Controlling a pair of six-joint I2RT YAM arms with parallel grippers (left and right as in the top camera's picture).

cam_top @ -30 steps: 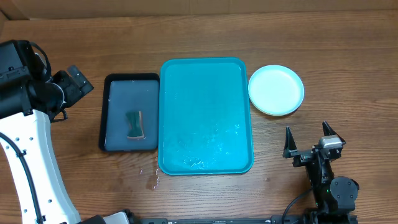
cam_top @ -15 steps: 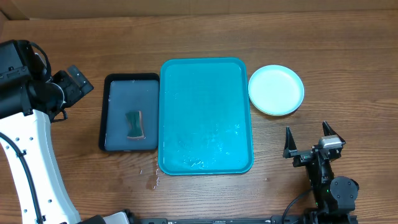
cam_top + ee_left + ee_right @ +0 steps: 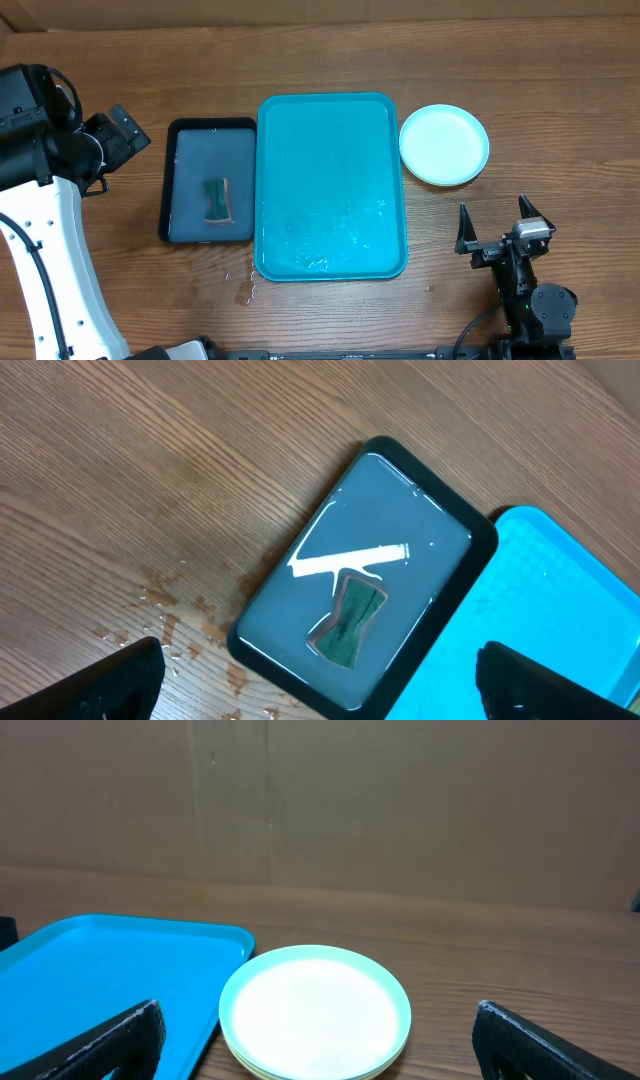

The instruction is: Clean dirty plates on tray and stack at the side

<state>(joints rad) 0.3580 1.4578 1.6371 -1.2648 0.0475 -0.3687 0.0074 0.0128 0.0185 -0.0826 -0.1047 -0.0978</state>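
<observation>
Overhead | left gripper [image 3: 118, 137] up high, left of dark tray [image 3: 212, 122], jaws wide, holding nothing | right gripper [image 3: 493, 213] well above the table, facing the plates [image 3: 444, 145], jaws wide, holding nothing

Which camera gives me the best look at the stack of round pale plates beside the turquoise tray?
Right wrist: the stack of round pale plastic plates sits close, with its layered rims visible. Overhead shows the stack only as one flat disc; left wrist misses it.
</observation>
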